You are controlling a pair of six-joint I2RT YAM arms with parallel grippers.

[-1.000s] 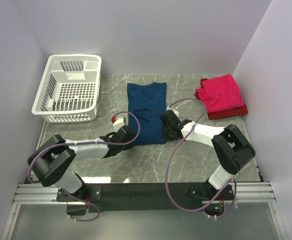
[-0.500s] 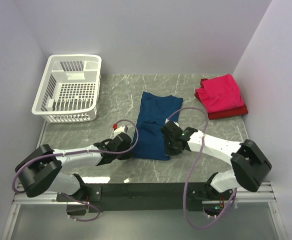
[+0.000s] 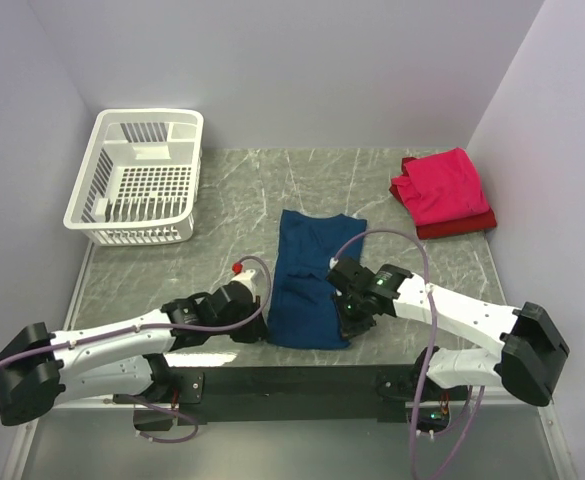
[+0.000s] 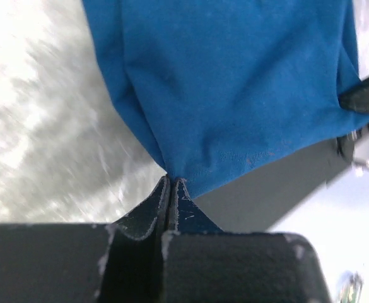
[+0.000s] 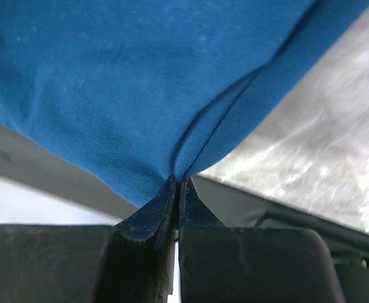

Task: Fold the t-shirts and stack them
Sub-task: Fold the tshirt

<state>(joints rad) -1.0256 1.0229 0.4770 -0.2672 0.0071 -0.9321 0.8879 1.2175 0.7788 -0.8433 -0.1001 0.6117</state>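
Note:
The navy blue t-shirt [image 3: 312,270] lies folded into a long strip down the middle of the table, its near end close to the front edge. My left gripper [image 3: 260,325] is shut on the shirt's near left corner [image 4: 171,173]. My right gripper [image 3: 344,322] is shut on its near right corner [image 5: 179,172]. The cloth [image 4: 234,82] stretches away from both sets of jaws. The folded pinkish-red shirt [image 3: 442,187] rests on a darker red one [image 3: 462,224] at the back right.
A white slotted basket [image 3: 137,178] stands at the back left. The black front rail [image 3: 292,385] runs just below the shirt's near end. Walls close in on the left, back and right.
Both grippers have pulled the blue shirt's near end toward the front edge. The shirt has slid nearer and slightly right, and both arms have drawn back.

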